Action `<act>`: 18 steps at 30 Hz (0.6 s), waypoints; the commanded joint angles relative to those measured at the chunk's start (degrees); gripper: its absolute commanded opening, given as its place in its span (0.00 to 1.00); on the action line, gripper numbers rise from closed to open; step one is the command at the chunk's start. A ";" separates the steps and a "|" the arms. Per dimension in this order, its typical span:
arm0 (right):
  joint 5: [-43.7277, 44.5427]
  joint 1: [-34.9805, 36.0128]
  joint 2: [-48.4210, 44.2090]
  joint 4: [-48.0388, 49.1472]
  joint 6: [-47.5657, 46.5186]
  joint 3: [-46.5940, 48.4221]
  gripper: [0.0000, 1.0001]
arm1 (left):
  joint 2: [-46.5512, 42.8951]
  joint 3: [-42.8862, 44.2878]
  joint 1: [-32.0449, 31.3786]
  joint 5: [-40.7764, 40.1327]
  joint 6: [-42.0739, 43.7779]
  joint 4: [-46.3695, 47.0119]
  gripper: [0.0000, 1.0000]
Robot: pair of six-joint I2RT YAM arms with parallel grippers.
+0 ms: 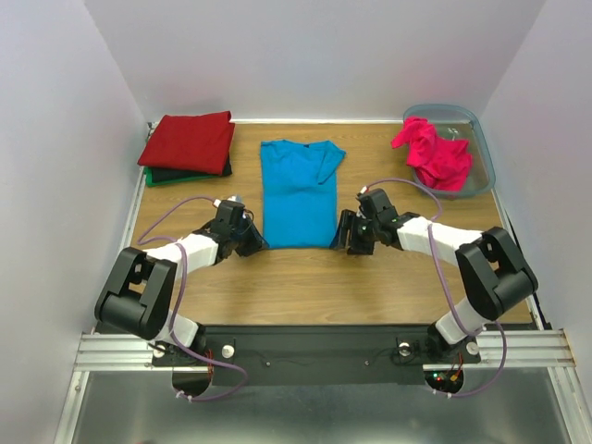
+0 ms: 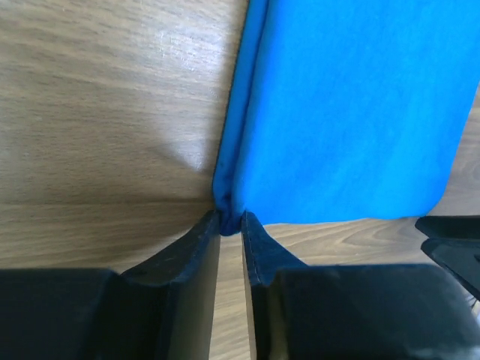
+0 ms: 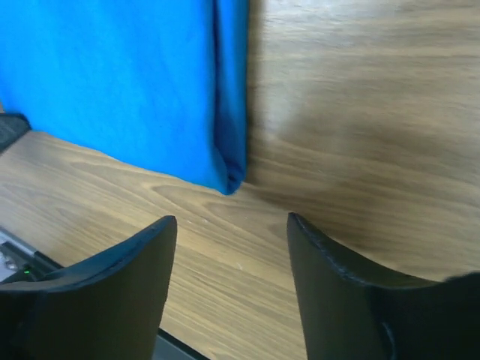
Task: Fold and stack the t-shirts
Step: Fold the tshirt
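A bright blue t-shirt (image 1: 298, 192) lies flat in the table's middle, folded into a long strip, collar away from me. My left gripper (image 1: 252, 242) is shut on its near left corner (image 2: 227, 214), the cloth pinched between the fingertips. My right gripper (image 1: 346, 237) is open just short of the near right corner (image 3: 229, 178), not touching it. A magenta-pink t-shirt (image 1: 435, 154) lies crumpled in the plastic bin (image 1: 481, 148) at the back right. A folded dark red t-shirt (image 1: 190, 141) tops a stack at the back left, with black (image 1: 225, 168) and green (image 1: 157, 178) edges showing under it.
White walls close in the wooden table (image 1: 305, 287) on three sides. The arm bases sit on a black plate and metal rails (image 1: 111, 350) at the near edge. The right gripper's tip shows at the edge of the left wrist view (image 2: 454, 244).
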 commanded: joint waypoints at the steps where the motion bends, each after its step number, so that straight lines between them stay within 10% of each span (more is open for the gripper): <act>1: -4.24 0.41 3.26 8.08 1.99 0.65 0.60 | -0.39 -1.41 -0.19 1.56 0.05 2.24 0.18; 8: -2.14 0.41 6.79 9.05 2.17 1.89 0.31 | 0.84 -1.41 -0.19 1.56 0.39 3.73 0.00; 11: -2.30 0.41 5.14 9.05 2.17 1.10 0.03 | -0.29 -2.63 -0.45 2.70 0.66 4.79 0.00; 18: -6.24 1.02 -8.81 8.70 2.42 -9.59 0.01 | -16.96 -11.77 -5.81 2.09 -3.03 6.02 0.00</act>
